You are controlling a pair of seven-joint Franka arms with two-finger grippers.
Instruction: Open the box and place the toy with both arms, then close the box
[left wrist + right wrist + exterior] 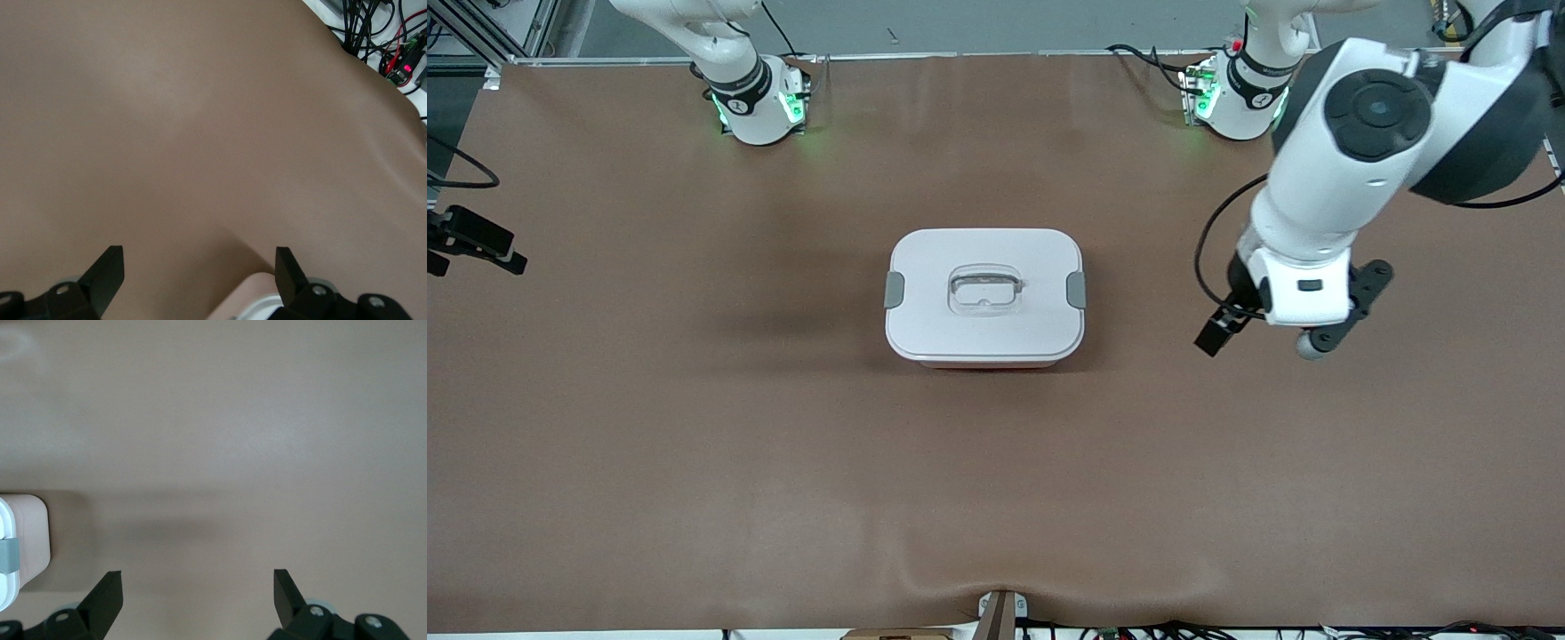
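- The box [984, 298] is seen at the middle of the table [694, 444], its white lid [984, 258] seated flat and square on a base of which only a pale strip shows under the lid's nearer edge.
- A grey clip [894, 290] is set at the end toward the right arm and another clip [1077, 290] at the end toward the left arm; both are lying flush against the lid.
- A clear recessed handle [983, 291] is found at the lid's centre.
- No toy is to be seen anywhere; whether one is shut inside cannot be told, so the scene fits a closed box waiting to be opened as well as one packed and closed again.
- The box is judged rigid, light plastic, smooth and likely slippery on its flat faces; the handle or the two clipped ends are judged the surest places for a hold.
- No brand, label or writing can be read on it.
- The left gripper [1258, 336] is held over bare table toward the left arm's end, well apart from the box, its jaws spread and holding nothing.
- The right gripper [197, 603] is shown by its own wrist view and at the left edge of the front view, over bare table with a corner of the box beside it, jaws likewise parted on nothing.
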